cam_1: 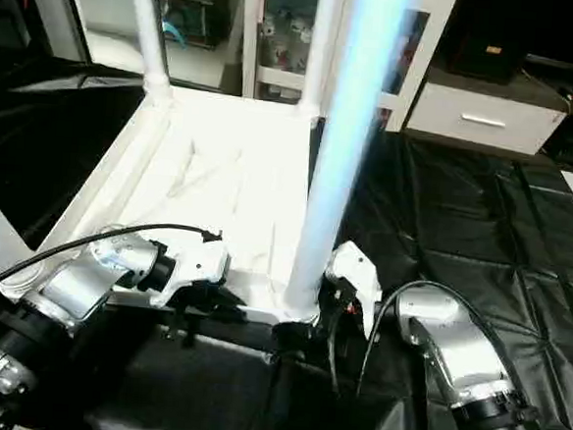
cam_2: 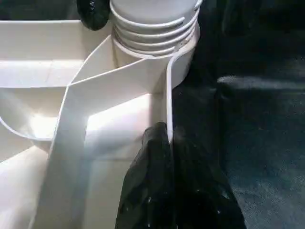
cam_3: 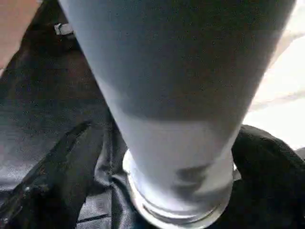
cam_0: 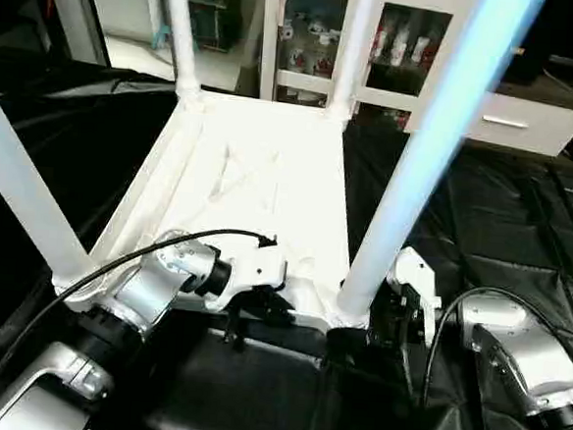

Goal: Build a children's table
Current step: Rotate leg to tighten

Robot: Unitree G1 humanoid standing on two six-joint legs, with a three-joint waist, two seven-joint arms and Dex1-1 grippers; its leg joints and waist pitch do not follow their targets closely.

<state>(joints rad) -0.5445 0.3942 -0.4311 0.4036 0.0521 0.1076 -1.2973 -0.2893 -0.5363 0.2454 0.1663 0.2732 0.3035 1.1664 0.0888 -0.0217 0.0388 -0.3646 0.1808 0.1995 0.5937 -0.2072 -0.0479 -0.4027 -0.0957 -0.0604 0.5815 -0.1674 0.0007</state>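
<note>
**Upturned table, four legs standing**

The children's table (cam_0: 259,188) lies upside down on a black sheet (cam_0: 483,219), its ribbed underside facing up. Four white legs rise from the corner sockets: two far ones (cam_0: 181,31) toward the cabinet, one at the near left (cam_0: 18,191), and one at the near right (cam_0: 418,155) that stands tall and close to the robot's head.

The left pincer (cam_2: 169,157) is clamped on the top's near rim wall (cam_2: 167,102), one black finger on each side of the thin white edge, just beside the socket where the near-right leg's threaded base (cam_2: 152,24) sits.

The right pincer (cam_3: 162,162) is spread wide around the bottom of that same leg, a black finger (cam_3: 62,167) on either flank; I cannot tell whether the pads actually touch the tube.

Beyond the table stands a white cabinet with glass doors (cam_0: 309,30), and to its right a low white drawer unit (cam_0: 515,118).
</note>
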